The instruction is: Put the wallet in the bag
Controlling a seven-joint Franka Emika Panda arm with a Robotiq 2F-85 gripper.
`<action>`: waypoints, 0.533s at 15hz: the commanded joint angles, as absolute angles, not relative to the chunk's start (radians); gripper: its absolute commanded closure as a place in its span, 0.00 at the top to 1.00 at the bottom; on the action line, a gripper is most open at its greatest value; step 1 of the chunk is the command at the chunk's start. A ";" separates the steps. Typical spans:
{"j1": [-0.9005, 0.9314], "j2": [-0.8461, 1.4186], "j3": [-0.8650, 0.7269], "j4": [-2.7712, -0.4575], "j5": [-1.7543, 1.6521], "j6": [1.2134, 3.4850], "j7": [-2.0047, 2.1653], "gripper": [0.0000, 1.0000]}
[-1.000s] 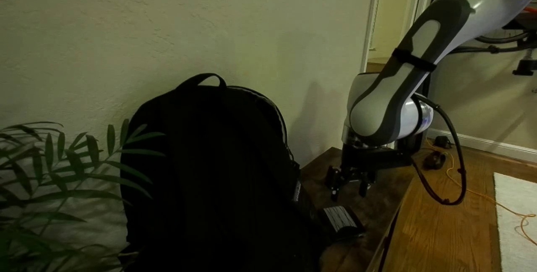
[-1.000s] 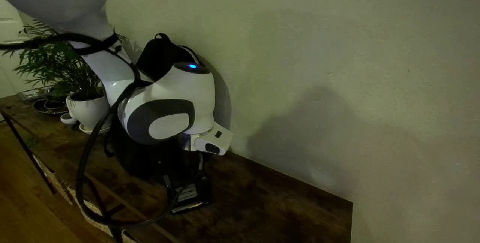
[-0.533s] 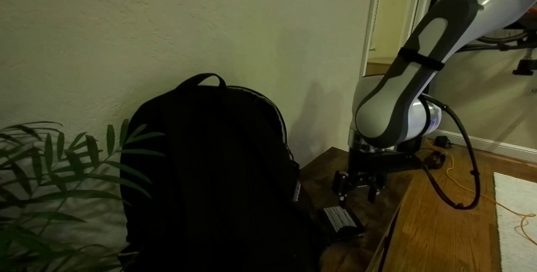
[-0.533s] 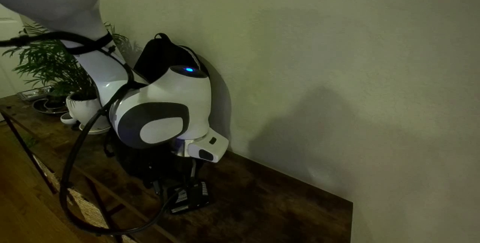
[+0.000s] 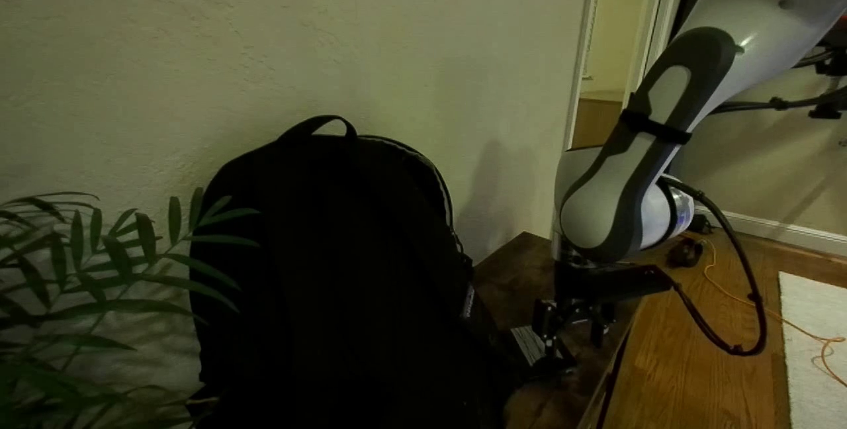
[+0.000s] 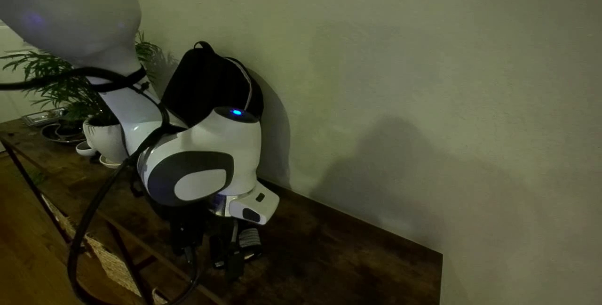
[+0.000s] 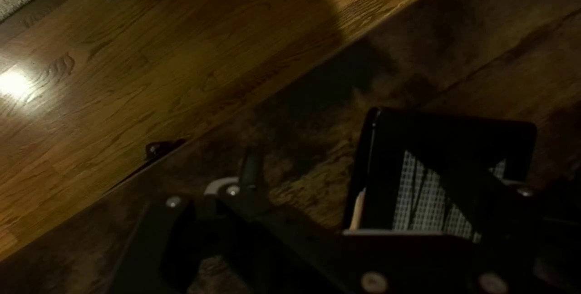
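Note:
The wallet (image 7: 415, 194), dark with a lighter checked face, lies flat on the dark tabletop. In an exterior view, the wallet (image 5: 526, 343) sits close by the lower right side of the bag. The bag (image 5: 331, 270), a big black backpack, leans upright against the wall; its lower part is hidden behind the arm in an exterior view, where its top (image 6: 211, 79) shows. My gripper (image 5: 574, 344) points down just over the wallet, its fingers wide apart. One finger (image 7: 251, 169) is off the wallet's edge; the other crosses over its face. Contact cannot be told.
A leafy plant (image 5: 119, 270) stands beside the bag, in a white pot (image 6: 106, 140). The wall (image 6: 400, 84) runs along the back of the dark table (image 6: 329, 267). The table's edge drops to the wooden floor (image 7: 159, 67). A black cable (image 6: 87, 220) loops from the arm.
The arm has come down, and in an exterior view slightly to the right, bringing the fingers to the wallet's level. The wallet and bag stay put; the fingers remain apart.

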State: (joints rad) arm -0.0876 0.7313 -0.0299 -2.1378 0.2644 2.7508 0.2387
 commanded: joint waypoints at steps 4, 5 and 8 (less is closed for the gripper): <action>-0.096 0.767 -0.018 -2.096 0.280 2.758 0.235 1.00; -0.101 0.760 -0.012 -2.097 0.284 2.760 0.232 1.00; -0.104 0.750 -0.005 -2.096 0.292 2.781 0.232 1.00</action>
